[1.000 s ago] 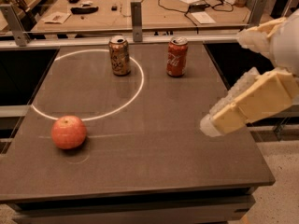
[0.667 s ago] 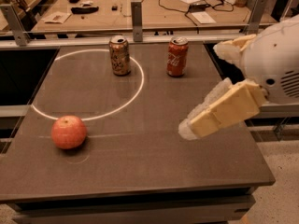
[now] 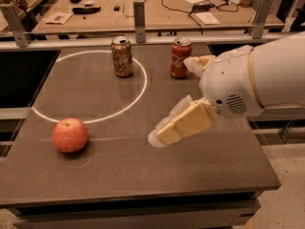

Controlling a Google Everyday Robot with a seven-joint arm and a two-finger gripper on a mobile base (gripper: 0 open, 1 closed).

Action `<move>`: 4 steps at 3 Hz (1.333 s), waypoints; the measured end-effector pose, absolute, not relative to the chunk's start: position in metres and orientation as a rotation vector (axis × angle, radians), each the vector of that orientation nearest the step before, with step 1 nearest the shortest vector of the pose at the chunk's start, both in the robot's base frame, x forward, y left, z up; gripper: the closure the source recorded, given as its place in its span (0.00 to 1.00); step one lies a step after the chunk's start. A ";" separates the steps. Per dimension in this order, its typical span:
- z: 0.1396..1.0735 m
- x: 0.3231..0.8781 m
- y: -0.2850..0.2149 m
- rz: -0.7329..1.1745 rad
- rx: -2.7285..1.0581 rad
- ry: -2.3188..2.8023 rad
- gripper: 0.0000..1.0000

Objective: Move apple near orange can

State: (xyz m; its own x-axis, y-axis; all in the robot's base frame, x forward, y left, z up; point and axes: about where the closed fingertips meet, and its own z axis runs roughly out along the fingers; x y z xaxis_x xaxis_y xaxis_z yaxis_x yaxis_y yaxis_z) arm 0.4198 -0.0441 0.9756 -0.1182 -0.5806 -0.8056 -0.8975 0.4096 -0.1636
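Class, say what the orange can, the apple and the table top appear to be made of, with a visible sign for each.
The orange can: likely thin printed metal, silvery top rim. The apple: real or plastic, unclear; smooth, faintly glossy red-orange skin. The table: dark matte laminate or similar, dull even surface. The gripper hovers over the table's middle.

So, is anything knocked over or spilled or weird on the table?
Nothing stands out. The orange can and red can stand upright at the back, the apple sits whole on the table near the front, and nothing is spilled. The tool hovers mid-table, apart from the apple.
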 end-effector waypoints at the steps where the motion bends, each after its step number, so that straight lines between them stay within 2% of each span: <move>1: 0.960 0.417 -0.035 0.507 -1.226 1.856 0.00; 3: 0.906 0.403 0.017 0.682 -1.103 1.923 0.00; 4: 0.884 0.404 0.047 0.736 -1.164 1.840 0.00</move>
State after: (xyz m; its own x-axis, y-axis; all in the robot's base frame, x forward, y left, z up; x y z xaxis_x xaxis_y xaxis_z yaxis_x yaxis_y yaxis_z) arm 0.4039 0.0469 0.8840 -0.2375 -0.4360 -0.8681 -0.9143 0.4021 0.0482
